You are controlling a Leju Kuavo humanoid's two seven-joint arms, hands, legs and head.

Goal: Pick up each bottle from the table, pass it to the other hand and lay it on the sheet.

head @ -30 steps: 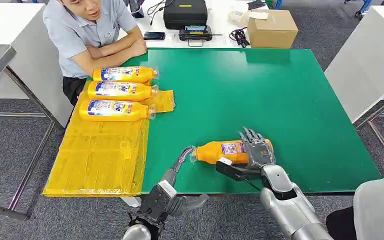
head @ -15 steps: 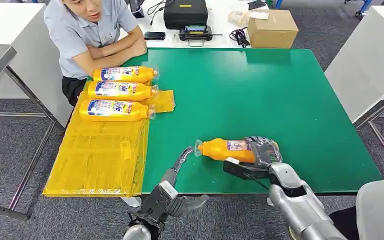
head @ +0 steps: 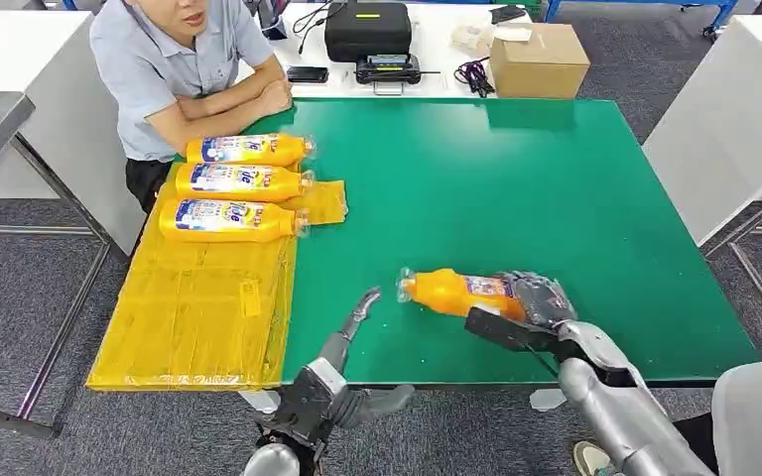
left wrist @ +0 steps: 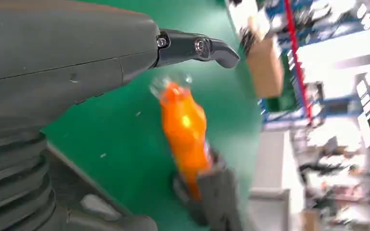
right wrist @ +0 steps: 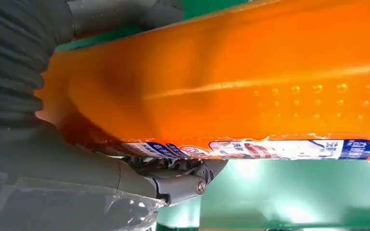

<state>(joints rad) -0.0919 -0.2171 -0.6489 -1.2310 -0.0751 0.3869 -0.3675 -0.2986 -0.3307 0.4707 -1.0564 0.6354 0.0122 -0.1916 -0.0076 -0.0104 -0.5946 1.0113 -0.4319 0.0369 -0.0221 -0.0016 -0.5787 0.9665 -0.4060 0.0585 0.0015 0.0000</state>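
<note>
My right hand [head: 534, 302] grips an orange bottle [head: 456, 293] by its base, holding it just above the green table [head: 516, 178] near the front edge, its clear cap pointing left. The right wrist view has the same bottle [right wrist: 231, 86] close up, with my fingers [right wrist: 183, 185] wrapped around it. My left hand [head: 342, 352] stands open at the front edge, its fingertips a short way left of the cap. From the left wrist I see that bottle [left wrist: 185, 130] beyond my finger [left wrist: 197, 48]. Three orange bottles [head: 233, 183] lie side by side on the yellow sheet [head: 193, 307] at the far left.
A person [head: 174, 59] sits at the table's far left corner, arms folded on the edge. A black case [head: 367, 30], a phone [head: 306, 72] and a cardboard box [head: 539, 59] stand on the white table behind. White tables flank both sides.
My right hand has closed around the bottle, lifted it off the table and carried it slightly right and forward. The left hand has stayed put.
</note>
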